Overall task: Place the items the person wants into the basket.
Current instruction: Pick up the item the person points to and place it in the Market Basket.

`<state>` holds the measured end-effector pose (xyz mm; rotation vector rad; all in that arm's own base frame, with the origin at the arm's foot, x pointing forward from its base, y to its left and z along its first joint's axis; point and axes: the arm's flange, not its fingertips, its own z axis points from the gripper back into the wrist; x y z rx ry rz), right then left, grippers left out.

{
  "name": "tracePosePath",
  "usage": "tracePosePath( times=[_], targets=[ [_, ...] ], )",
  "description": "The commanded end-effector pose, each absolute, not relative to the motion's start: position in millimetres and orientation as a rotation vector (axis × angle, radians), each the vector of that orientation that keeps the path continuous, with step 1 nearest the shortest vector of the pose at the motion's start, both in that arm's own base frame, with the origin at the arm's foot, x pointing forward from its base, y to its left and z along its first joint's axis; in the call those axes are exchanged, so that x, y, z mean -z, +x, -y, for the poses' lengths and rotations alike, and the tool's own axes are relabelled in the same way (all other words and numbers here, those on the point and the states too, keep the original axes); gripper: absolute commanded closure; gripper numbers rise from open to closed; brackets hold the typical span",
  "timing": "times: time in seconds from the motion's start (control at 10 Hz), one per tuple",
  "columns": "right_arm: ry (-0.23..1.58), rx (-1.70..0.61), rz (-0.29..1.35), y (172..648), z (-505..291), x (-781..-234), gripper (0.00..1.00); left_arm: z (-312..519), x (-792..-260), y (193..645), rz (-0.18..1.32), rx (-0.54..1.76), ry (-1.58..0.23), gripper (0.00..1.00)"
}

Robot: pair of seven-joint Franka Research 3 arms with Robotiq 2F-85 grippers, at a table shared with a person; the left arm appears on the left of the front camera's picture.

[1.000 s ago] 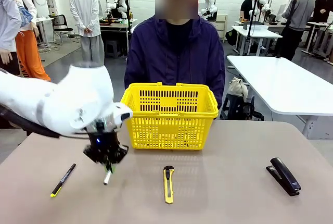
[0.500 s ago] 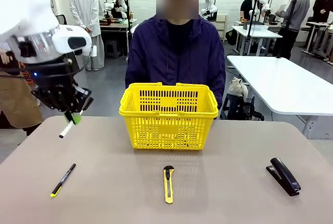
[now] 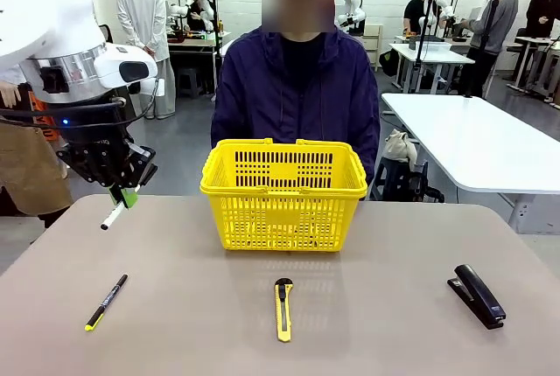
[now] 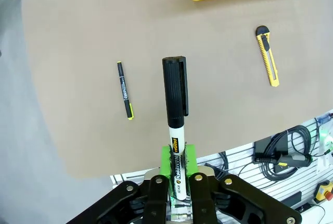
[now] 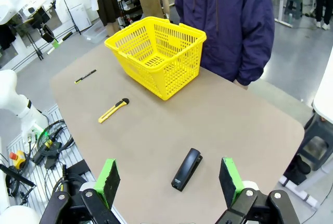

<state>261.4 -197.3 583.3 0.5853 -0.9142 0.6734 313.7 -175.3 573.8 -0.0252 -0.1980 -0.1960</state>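
Observation:
My left gripper [image 3: 123,195] hangs high above the table's left edge, shut on the white marker [image 3: 113,215] with a black cap; in the left wrist view the marker [image 4: 175,114] stands straight up between the green pads [image 4: 166,161]. The yellow basket [image 3: 284,193] sits at the table's far middle, in front of the person [image 3: 296,87] in a navy jacket. The yellow-and-black utility knife [image 3: 283,308] lies near the front middle, also the knife [image 4: 268,62] in the left wrist view. My right gripper [image 5: 169,182] is open high over the table. No tape measure is in sight.
A black pen with a yellow tip [image 3: 106,302] lies at the front left, below the held marker. A black stapler [image 3: 477,295] rests at the front right. The basket [image 5: 155,56] looks bare inside from the right wrist view.
A second ago my left gripper was low over the table with the marker; it has risen up and to the left, carrying the marker. In the last half second it barely shifted.

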Motion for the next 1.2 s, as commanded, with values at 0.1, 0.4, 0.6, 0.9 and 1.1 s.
tracePosePath(
  times=[0.1, 0.4, 0.6, 0.9, 1.1],
  targets=[
    [0.600, -0.682, 0.942, 263.4, 197.6, -583.2, 0.00, 175.6, -578.0, 310.0, 0.209, 0.200, -0.030, 1.00],
    [0.600, -0.682, 0.942, 263.4, 197.6, -583.2, 0.00, 175.8, -576.7, 311.2, 0.207, 0.198, -0.025, 0.88],
    [0.600, -0.682, 0.942, 263.4, 197.6, -583.2, 0.00, 224.7, -579.7, 375.3, 0.187, 0.460, -0.029, 0.88],
    [0.600, -0.682, 0.942, 263.4, 197.6, -583.2, 0.00, 300.1, -586.1, 459.8, 0.188, 0.730, 0.062, 0.88],
    [0.600, -0.682, 0.942, 263.4, 197.6, -583.2, 0.00, 346.3, -590.2, 507.2, 0.184, 0.861, 0.126, 0.88]
  ],
)
